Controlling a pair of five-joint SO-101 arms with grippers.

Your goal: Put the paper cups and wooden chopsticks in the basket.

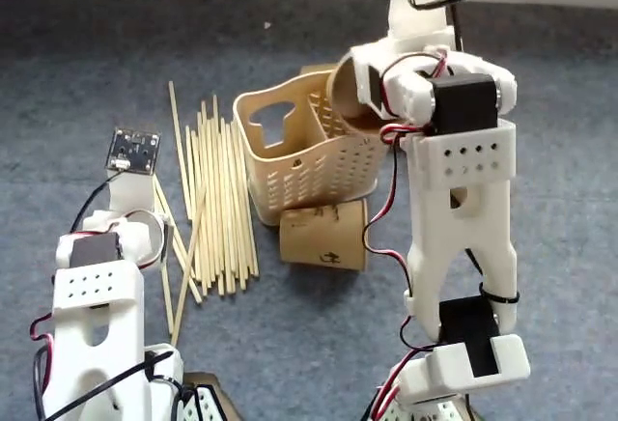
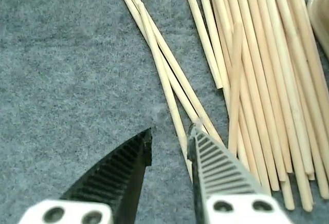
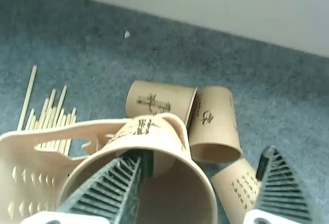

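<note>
Paper cup (image 3: pixel 175 188) rim between wide-open right jaws (1 inside).

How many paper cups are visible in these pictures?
5. One cup at the basket rim, by the right gripper; three cups lying beyond the basket; one lying in front of it. Others may be hidden behind the arm.

From above, the right arm (image 1: pixel 454 151) covers most of the paper cup (image 1: pixel 343 88) at 1 o'clock on the rim of the basket (image 1: pixel 290 165). At 8 o'clock from the basket, some chopsticks (image 1: pixel 217 199) pass under the left arm (image 1: pixel 97 295). In the left wrist view the chopsticks run off the picture's edges, and a pale rim (image 2: pixel 321 18) is cut too short to name.
</note>
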